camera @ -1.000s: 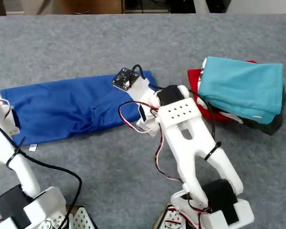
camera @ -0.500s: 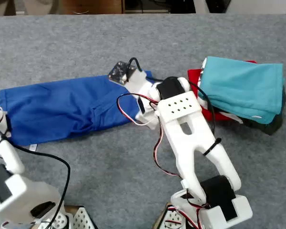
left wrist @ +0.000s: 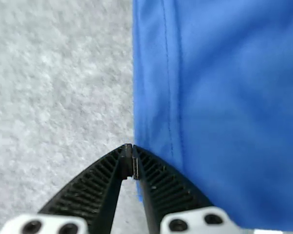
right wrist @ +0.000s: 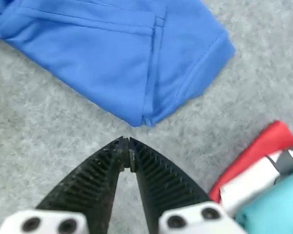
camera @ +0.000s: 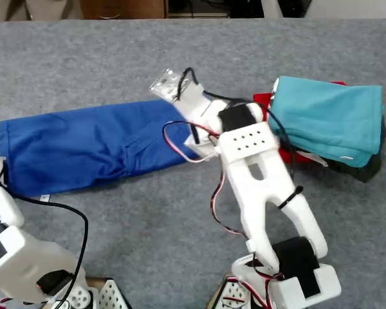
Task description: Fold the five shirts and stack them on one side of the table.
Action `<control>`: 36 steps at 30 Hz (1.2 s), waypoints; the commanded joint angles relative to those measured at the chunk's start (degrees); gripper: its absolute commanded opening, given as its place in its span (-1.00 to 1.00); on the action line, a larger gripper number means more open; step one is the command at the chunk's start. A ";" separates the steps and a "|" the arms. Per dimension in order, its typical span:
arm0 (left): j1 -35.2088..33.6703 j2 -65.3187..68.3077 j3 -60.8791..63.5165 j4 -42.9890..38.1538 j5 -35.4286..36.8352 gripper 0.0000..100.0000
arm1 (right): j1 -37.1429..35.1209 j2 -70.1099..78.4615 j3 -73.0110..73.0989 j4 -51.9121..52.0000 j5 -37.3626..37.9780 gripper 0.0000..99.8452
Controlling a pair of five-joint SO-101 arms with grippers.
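- The blue shirt [camera: 83, 145] lies flat on the grey bench [camera: 148, 225] as a long strip, running from the left edge toward the middle.
- The left arm [camera: 13, 257] stands at the near left corner. In its wrist view its jaws are pressed together tip to tip, right at the hemmed edge of the blue shirt [left wrist: 224, 97]. Whether any cloth is caught between them cannot be told.
- The right arm [camera: 264, 187] stretches over the bench to the shirt's right end, between it and the stack.
- The right jaws are together with nothing between them, above bare bench just off the shirt's folded corner [right wrist: 112, 53].
- On the right side sits a stack, with a teal shirt [camera: 325, 119] on top, a red shirt [camera: 264, 106] under it and a dark shirt [camera: 367, 168] at the bottom.
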 commanded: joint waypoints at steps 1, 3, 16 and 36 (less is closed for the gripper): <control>-0.26 -0.48 -0.35 -1.85 -0.62 -0.96 | 4.35 -0.57 -3.38 -0.79 0.35 -1.00; -0.44 -0.92 -0.35 -0.79 -0.62 -0.96 | 5.32 -0.22 -3.38 -0.79 0.35 -1.00; 2.37 -13.85 -5.80 29.01 6.33 -0.96 | 5.14 9.98 -9.10 -8.97 -3.96 -1.00; 2.02 -13.85 12.66 1.41 2.02 -0.96 | 2.33 54.11 -61.67 6.42 -12.75 -1.00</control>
